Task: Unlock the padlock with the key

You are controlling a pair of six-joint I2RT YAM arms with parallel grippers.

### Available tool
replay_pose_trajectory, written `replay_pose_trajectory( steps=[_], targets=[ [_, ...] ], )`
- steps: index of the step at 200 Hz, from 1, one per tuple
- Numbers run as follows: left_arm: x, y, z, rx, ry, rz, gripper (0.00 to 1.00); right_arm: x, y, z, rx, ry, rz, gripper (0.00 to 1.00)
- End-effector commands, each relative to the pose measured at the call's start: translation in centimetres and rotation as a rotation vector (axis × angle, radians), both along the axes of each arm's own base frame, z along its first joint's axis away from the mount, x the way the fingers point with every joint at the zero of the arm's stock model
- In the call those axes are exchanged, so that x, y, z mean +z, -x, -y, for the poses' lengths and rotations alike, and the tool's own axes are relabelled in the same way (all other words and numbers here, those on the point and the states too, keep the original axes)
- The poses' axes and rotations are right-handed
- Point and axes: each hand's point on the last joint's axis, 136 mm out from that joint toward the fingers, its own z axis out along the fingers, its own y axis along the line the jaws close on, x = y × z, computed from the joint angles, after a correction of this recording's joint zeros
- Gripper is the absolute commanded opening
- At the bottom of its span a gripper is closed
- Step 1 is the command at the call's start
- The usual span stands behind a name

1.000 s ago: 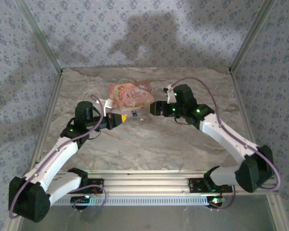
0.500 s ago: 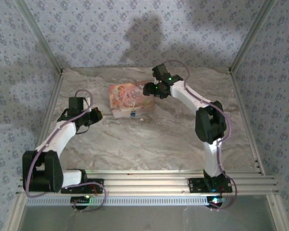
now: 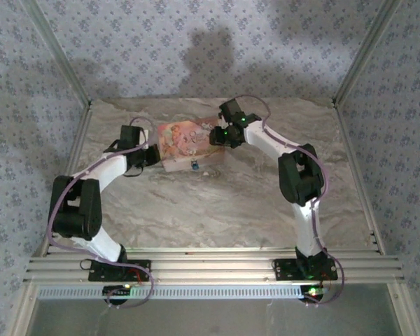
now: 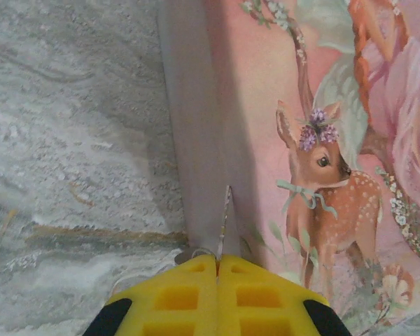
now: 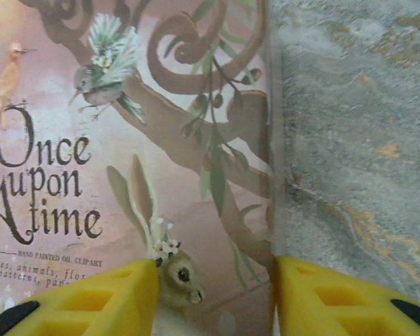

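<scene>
reaching in from both sides, the two arms meet at the pink box [image 3: 185,140], which lies on the marbled table [image 3: 217,203] toward its far part. the left claw [image 3: 156,155] is at the left end of the box, low and near the table. in the left wrist view its yellow fingers [image 4: 175,294] are pressed together, and a thin silver blade, the key [image 4: 225,220], sticks out from between them, seen from its edge. the tip of the key is at the line where the pale side wall of the box meets the lid with the painted fawn; one cannot tell if it touches the box. the right claw [image 3: 213,136] is above the middle of the right edge of the box. in the right wrist view its fingers [image 5: 98,301] are about half open and hold nothing. one is over the lid, which reads "once upon a time", and the other is over the table, so the right edge of the box runs between them. the padlock [image 3: 194,166] is a tiny dark bluish spot on the near side of the box, around the middle, between the two claws and apart from both. it is too small to tell whether its shackle is closed.
</scene>
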Motion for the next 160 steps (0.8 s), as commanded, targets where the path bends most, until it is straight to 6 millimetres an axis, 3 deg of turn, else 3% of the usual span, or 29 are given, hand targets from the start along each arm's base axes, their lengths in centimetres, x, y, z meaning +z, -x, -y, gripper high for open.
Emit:
replay_pose_trajectory(
  steps=[1,32,61,87,110,141,160],
  targets=[
    [0.6,0.4,4.0,-0.113,0.01,0.035,0.0,-3.2,5.1,0.3,0.064,0.034,-0.127,0.46],
    [1.1,3.1,7.2,-0.174,0.021,0.054,0.0,-2.9,8.5,2.0,0.036,0.038,-0.121,0.46],
    [1.7,4.7,8.1,-0.199,0.035,0.068,0.0,-1.5,10.1,3.7,0.009,0.047,-0.091,0.53],
    [2.5,5.2,7.7,-0.205,0.017,0.079,0.0,0.4,10.2,4.8,-0.018,0.065,-0.053,0.63],
    [3.1,5.8,6.7,-0.208,-0.011,0.086,0.0,3.1,10.2,5.7,-0.042,0.095,0.026,0.66],
    [3.5,7.1,5.0,-0.212,0.002,0.083,0.0,6.6,12.0,7.4,-0.097,0.132,0.148,0.67],
    [4.1,8.3,4.9,-0.258,0.062,0.104,0.0,6.2,14.2,8.4,-0.108,0.162,0.169,0.67]
  ],
)
